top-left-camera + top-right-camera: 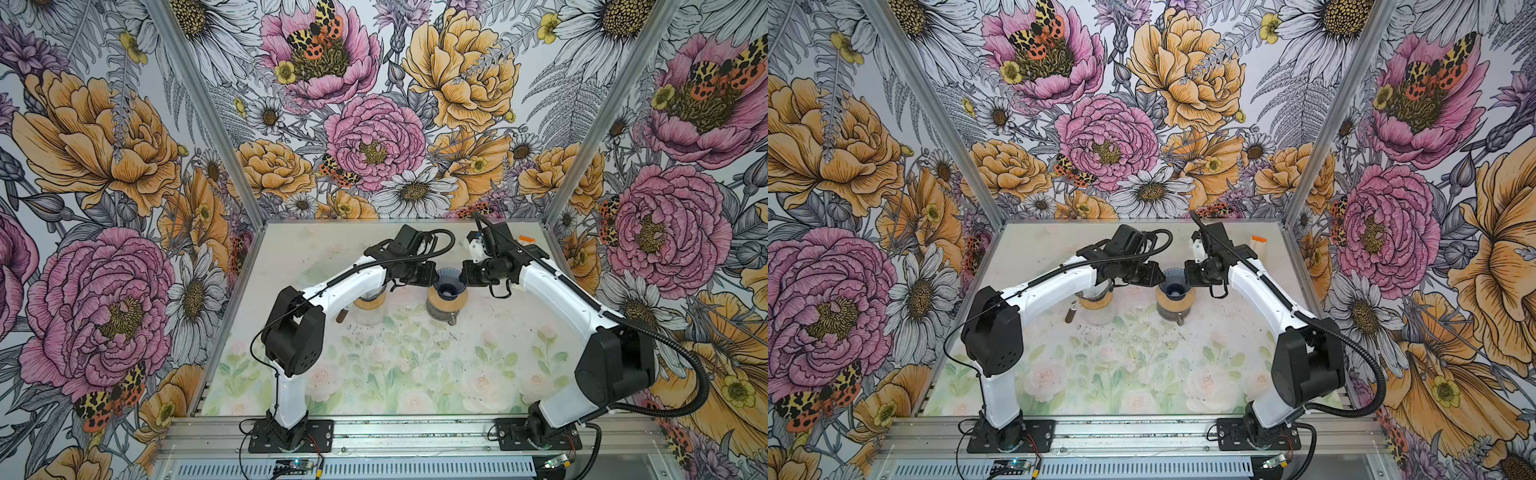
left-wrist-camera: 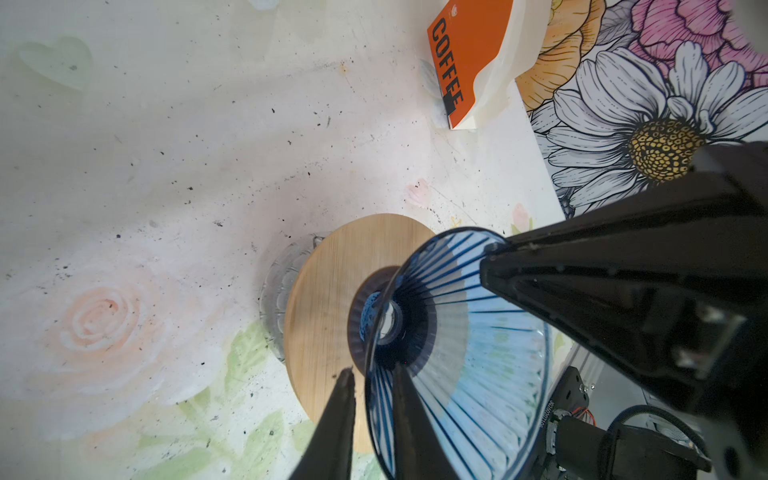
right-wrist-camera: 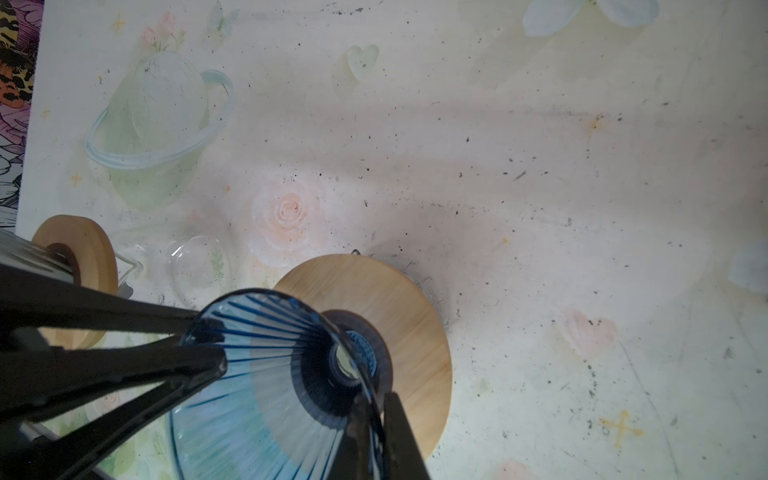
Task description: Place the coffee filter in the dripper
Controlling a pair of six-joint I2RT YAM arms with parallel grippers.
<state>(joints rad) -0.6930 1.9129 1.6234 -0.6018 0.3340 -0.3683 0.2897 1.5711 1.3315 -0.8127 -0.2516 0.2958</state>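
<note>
See-through blue ribbed dripper, cone-shaped, on a round wooden disc; right hand pinches its rim, left hand straddles it. Clamped? Can't tell.

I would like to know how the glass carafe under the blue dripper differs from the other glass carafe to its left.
The centre glass carafe with the round wooden disc carries the blue ribbed glass dripper; the left glass carafe with a wooden collar sits half hidden under the white left arm. The centre carafe's glass looks darker, the left carafe's clear. Both wear wooden collars.
</note>
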